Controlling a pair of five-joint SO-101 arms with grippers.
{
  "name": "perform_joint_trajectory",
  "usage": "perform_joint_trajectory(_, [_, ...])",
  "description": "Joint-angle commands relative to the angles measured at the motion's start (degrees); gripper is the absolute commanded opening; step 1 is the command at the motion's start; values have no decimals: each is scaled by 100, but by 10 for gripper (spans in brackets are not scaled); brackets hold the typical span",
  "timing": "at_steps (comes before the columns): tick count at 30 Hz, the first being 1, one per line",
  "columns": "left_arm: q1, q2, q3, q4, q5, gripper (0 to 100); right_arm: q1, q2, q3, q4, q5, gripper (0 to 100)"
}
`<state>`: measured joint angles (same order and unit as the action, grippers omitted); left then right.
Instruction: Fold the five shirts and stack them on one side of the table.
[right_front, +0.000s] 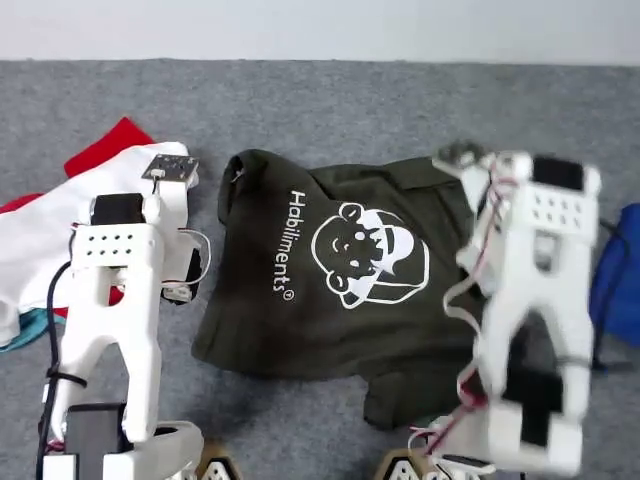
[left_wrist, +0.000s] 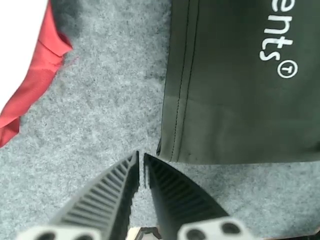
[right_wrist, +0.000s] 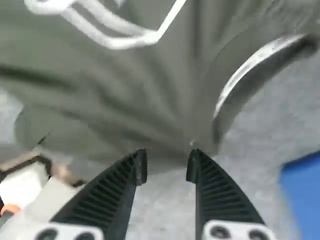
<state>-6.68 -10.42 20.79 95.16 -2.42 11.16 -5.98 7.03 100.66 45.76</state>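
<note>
My left tool (left_wrist: 141, 156) hung all but closed and empty over the grey carpeted surface (left_wrist: 100, 100), just beside the hem of the dark green printed shirt (right_front: 300, 325) spread flat mid-surface, my right tool (right_wrist: 166, 161) stood open at its edge, and a white shirt (right_front: 30, 240) and red shirt (right_front: 112, 145) lay heaped farther left.

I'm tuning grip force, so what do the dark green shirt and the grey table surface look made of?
The dark green shirt looks like soft knit fabric, probably cotton jersey, with a matte finish. It creases loosely, has a stitched hem and carries a flat white print. The table surface looks like grey felt or low-pile carpet, judging by its fuzzy, flecked texture.
</note>
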Motion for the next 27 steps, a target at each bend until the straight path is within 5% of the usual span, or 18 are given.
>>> perform_joint_trajectory(1, [26,-26,-22,0,26,13,259,-1534,1380,251,360,151])
perform_joint_trajectory(11, [26,-26,-22,0,26,13,840,-3459,3938,145,1178,329])
perform_joint_trajectory(20, [26,-26,-22,9,26,13,1033,-3380,4932,-778,1345,319])
perform_joint_trajectory(27, [26,-26,-22,35,26,13,1033,-3354,5398,-1402,1327,215])
